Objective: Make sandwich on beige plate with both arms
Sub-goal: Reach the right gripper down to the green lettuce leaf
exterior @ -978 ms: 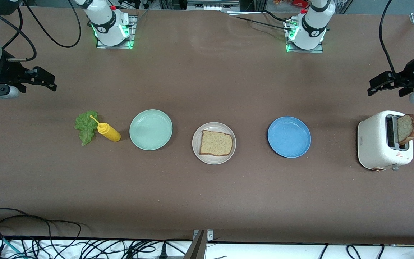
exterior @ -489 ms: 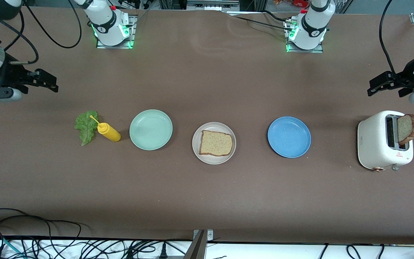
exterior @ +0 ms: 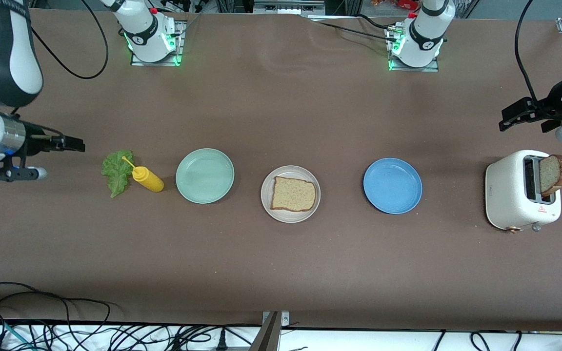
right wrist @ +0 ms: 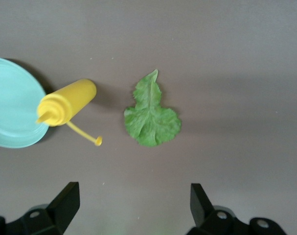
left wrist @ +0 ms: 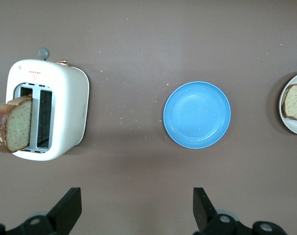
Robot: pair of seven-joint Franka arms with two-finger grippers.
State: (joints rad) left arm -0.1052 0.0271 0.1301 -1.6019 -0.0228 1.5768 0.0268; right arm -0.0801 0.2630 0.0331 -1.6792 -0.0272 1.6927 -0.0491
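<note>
The table point(exterior: 281, 273) is plain matte brown. On it lie a ruffled green lettuce leaf point(exterior: 116, 171), a yellow squeeze bottle point(exterior: 147, 179), a mint green plate point(exterior: 205, 175), a speckled beige plate point(exterior: 290, 214) holding tan bread with a darker brown crust point(exterior: 293, 194), and a bright blue plate point(exterior: 392, 185). The toaster point(exterior: 510, 195) is cream white with a copper-toned knob. Both arms are glossy white with black bands.

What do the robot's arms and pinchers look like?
Both arms are shiny white with black bands at the joints. Black cables loop off them, and green lights glow at their bases. The right gripper and the left gripper are black, each with two flat, blocky fingers. A silver metal ring sits at the right wrist, beside a small blue light.
</note>
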